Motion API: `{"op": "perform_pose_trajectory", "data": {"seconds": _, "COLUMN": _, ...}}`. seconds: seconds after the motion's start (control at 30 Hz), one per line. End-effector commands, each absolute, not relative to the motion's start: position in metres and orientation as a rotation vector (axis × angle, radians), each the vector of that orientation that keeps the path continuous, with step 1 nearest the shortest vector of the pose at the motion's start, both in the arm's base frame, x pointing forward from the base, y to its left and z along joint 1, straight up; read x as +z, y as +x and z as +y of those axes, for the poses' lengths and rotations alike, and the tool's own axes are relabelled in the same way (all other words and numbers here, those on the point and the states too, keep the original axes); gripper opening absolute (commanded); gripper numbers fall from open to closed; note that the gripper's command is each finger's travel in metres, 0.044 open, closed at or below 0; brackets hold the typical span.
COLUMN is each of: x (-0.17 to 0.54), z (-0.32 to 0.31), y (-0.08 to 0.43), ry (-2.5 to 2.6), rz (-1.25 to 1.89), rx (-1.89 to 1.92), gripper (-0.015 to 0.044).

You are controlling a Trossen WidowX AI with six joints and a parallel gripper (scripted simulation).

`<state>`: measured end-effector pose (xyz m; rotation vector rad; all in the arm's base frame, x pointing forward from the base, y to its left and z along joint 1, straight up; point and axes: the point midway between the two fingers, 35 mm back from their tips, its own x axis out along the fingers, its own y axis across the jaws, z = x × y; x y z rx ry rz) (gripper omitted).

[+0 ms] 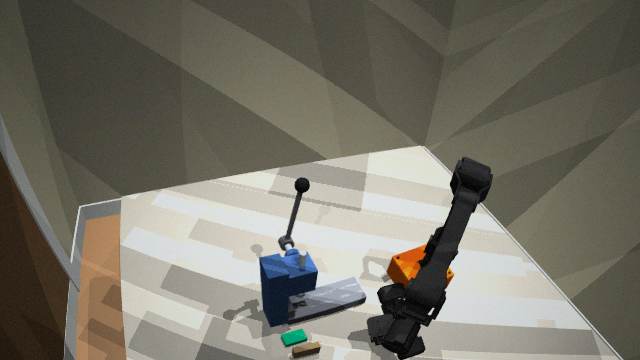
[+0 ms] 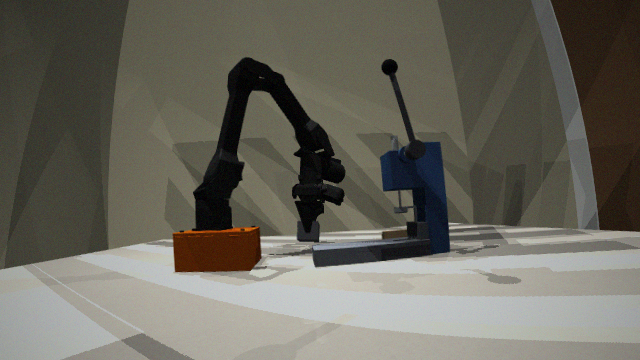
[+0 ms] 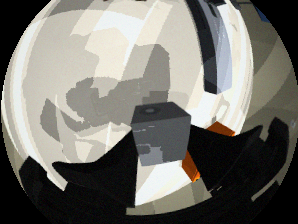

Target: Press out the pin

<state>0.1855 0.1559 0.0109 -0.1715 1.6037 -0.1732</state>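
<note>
Gray block (image 2: pixel 310 233) (image 3: pixel 161 135) gripped in the claw (image 2: pixel 309 231) (image 3: pixel 157 127), raised, upright, lever (image 1: pixel 295 215) (image 2: pixel 403 107) up, punch (image 2: pixel 400 200) above the press bed (image 1: pixel 327 300) (image 2: pixel 370 251) (image 3: pixel 218 55)

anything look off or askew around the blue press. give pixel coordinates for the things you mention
Nothing stands out: the blue metal press (image 1: pixel 274 295) (image 2: pixel 440 200) stands upright, its black-knobbed lever (image 1: pixel 295 215) (image 2: pixel 402 107) is raised, and the grey block (image 3: pixel 162 137) sits between the gripper's (image 3: pixel 162 145) fingers.

Dull metal, matt plastic

My fingers look matt black, like plastic; the block (image 3: pixel 162 135) between them looks like smooth grey metal; the press frame (image 1: pixel 276 295) (image 2: pixel 439 200) seems painted smooth blue, its lever rod (image 1: pixel 294 215) (image 2: pixel 402 107) dull metal, the lever ball (image 1: pixel 302 184) (image 2: pixel 389 66) smooth black
</note>
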Motion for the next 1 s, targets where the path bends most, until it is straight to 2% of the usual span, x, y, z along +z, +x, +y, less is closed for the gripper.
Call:
{"op": "perform_pose_trajectory", "data": {"seconds": 0.0, "x": 0.0116, "z": 0.1575, "y": 0.1879, "ry": -0.092, "rz": 1.581, "rx": -0.289, "gripper": 0.0000}}
{"op": "perform_pose_trajectory", "data": {"seconds": 0.97, "x": 0.0112, "z": 0.1593, "y": 0.1882, "ry": 0.505, "rz": 1.227, "rx": -1.085, "gripper": 0.0000}}
